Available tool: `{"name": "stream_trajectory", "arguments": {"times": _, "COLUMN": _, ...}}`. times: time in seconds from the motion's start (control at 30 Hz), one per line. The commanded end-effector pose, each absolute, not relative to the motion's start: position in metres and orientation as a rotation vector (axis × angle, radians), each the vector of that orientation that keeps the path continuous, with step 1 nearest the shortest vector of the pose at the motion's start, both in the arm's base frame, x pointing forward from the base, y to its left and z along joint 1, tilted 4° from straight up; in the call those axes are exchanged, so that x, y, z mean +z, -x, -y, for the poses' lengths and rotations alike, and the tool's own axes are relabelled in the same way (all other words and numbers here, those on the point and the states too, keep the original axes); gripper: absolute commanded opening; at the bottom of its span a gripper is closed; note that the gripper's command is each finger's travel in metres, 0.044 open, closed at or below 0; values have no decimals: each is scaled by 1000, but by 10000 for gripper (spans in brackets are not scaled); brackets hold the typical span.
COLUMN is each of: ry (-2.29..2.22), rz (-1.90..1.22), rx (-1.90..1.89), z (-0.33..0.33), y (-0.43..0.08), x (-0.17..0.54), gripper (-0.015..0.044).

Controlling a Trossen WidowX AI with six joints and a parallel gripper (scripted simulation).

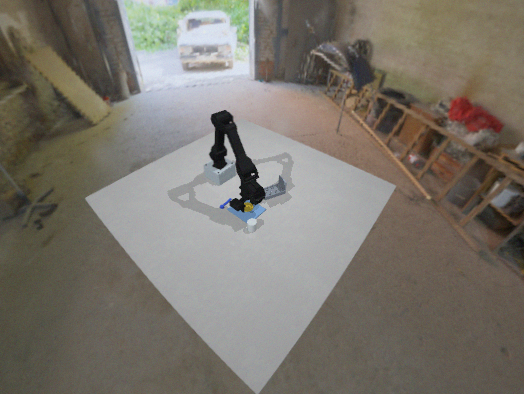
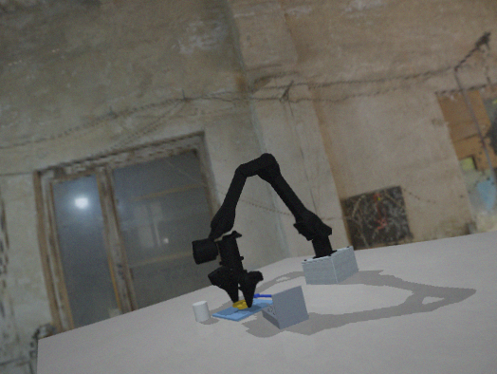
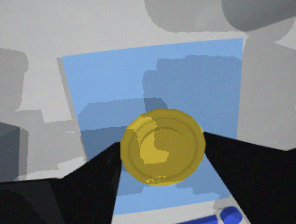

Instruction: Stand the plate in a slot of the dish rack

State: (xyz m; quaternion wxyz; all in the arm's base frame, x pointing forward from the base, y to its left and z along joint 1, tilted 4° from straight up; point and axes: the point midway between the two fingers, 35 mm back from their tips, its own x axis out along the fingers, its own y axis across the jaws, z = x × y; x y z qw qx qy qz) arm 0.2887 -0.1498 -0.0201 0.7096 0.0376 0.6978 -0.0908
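The yellow round plate (image 1: 248,207) (image 2: 241,305) (image 3: 167,147) lies roughly flat, face up, low over the blue mat (image 1: 258,214) (image 2: 230,314) (image 3: 110,75). Whether it touches the mat is hard to tell. My gripper (image 1: 246,205) (image 2: 243,304) (image 3: 161,142) points down and is shut on the plate, one finger against each side of its rim. The grey dish rack (image 1: 274,191) (image 2: 289,308) stands beside the mat, with an upright end panel. Only a dark part of the rack (image 3: 9,155) shows at the left edge of the wrist view. Its slots are hidden or too small to make out.
A white cylinder (image 1: 251,226) (image 2: 201,311) (image 3: 260,12) stands just off the mat, on the side away from the arm's base box (image 1: 219,174) (image 2: 332,268). A blue stick with a round end (image 1: 225,203) (image 2: 263,296) (image 3: 231,216) lies by the mat's opposite edge.
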Motion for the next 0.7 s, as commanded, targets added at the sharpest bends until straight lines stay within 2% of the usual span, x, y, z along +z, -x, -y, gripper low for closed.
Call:
{"name": "stream_trajectory", "arguments": {"times": 0.0, "ry": -75, "rz": -1537, "rx": -206, "z": 152, "y": -296, "x": 0, "gripper": 89}}
{"name": "stream_trajectory", "arguments": {"times": 0.1, "ry": -75, "rz": -1537, "rx": -206, "z": 152, "y": -299, "x": 18, "gripper": 10}}
{"name": "stream_trajectory", "arguments": {"times": 0.13, "ry": -75, "rz": -1536, "rx": -206, "z": 152, "y": -300, "x": 23, "gripper": 0}}
{"name": "stream_trajectory", "arguments": {"times": 0.67, "ry": -76, "rz": -1536, "rx": -206, "z": 146, "y": -302, "x": 109, "gripper": 0}}
